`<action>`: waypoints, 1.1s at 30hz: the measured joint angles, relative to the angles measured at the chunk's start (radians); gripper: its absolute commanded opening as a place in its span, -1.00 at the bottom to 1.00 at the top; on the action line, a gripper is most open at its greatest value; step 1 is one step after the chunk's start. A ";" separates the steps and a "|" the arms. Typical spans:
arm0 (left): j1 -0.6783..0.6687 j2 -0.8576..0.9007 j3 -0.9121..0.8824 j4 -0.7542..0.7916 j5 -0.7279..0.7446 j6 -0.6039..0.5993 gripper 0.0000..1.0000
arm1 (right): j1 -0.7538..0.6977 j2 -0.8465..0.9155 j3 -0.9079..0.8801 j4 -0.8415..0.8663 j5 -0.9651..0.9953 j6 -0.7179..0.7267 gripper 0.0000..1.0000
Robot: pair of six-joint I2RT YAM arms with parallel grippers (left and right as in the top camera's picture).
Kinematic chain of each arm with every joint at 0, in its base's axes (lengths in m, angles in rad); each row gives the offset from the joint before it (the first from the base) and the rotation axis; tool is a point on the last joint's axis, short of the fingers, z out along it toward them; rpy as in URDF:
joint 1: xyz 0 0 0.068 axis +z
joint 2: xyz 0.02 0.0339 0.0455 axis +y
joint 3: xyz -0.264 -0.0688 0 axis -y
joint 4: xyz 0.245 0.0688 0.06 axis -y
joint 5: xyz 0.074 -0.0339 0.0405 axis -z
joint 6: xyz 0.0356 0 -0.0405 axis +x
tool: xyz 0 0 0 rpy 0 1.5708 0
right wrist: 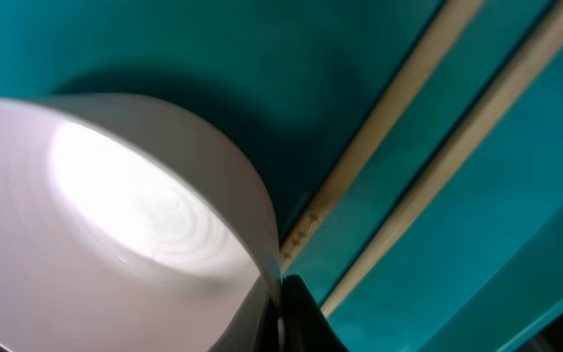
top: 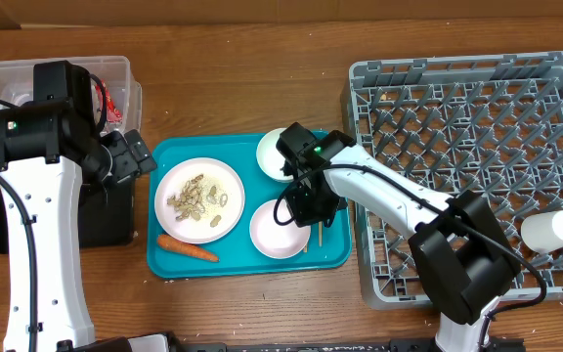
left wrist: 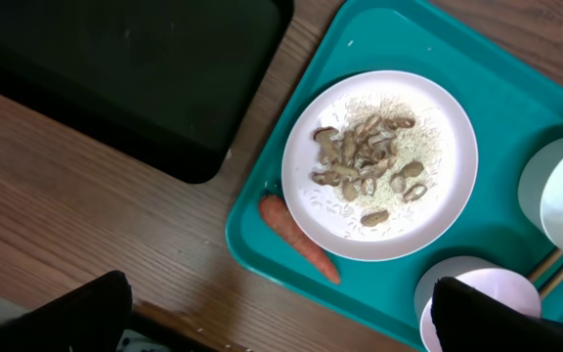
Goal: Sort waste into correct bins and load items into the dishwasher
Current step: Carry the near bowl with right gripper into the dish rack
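Tabletop (top: 262, 59): brown wood, carrying everything below.
Dish rack (top: 379, 176): grey, square, on the right side. Its pegs stand bare apart from one cup.
Teal tray (top: 252, 262): in the middle, between the rack and the two bins.
Clear tub (top: 8, 76): at the far left corner, partly hidden by the left arm.
Black tray (left wrist: 135, 78): flat on the tabletop, just beside the teal tray's left edge.
Plate (left wrist: 457, 186): white and round, on the left half of the teal tray.
Near bowl (top: 280, 231): white, on the teal tray, right of the plate.
Far bowl (top: 272, 154): white, at the tray's back edge, partly under the right arm.
Left pincer (left wrist: 277, 298): wide apart, holding nothing, above the black tray near the teal tray's left edge.
Right pincer (top: 316, 205): closed on the near bowl's rim, beside the chopsticks.
Cup (top: 552, 231): white, on its side at the rack's right edge.
Chopsticks (right wrist: 389, 132): two, side by side on the teal tray, just beside the near bowl.
Carrot (left wrist: 299, 238): on the teal tray, at the plate's front edge.
Peanut shells (left wrist: 365, 161): heaped on the plate.
Rice (left wrist: 433, 147): scattered on the plate around the shells.
Red wrapper (top: 115, 103): inside the clear tub, by its right wall.
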 measured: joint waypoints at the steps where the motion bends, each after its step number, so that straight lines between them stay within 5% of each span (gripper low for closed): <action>1: 0.000 0.000 0.000 0.005 0.000 0.000 0.99 | 0.000 0.000 0.000 0.005 0.002 0.005 -0.92; 12: 0.000 0.000 0.000 0.063 -0.019 0.000 0.99 | 0.000 -0.022 0.131 -0.045 0.060 0.023 -0.92; 21: 0.000 0.000 0.000 0.080 -0.062 0.001 1.00 | -0.033 -0.264 0.330 -0.144 0.320 0.024 -0.92; 33: 0.000 0.000 0.000 0.092 -0.068 0.009 1.00 | -0.456 -0.317 0.333 -0.203 0.710 0.012 -0.92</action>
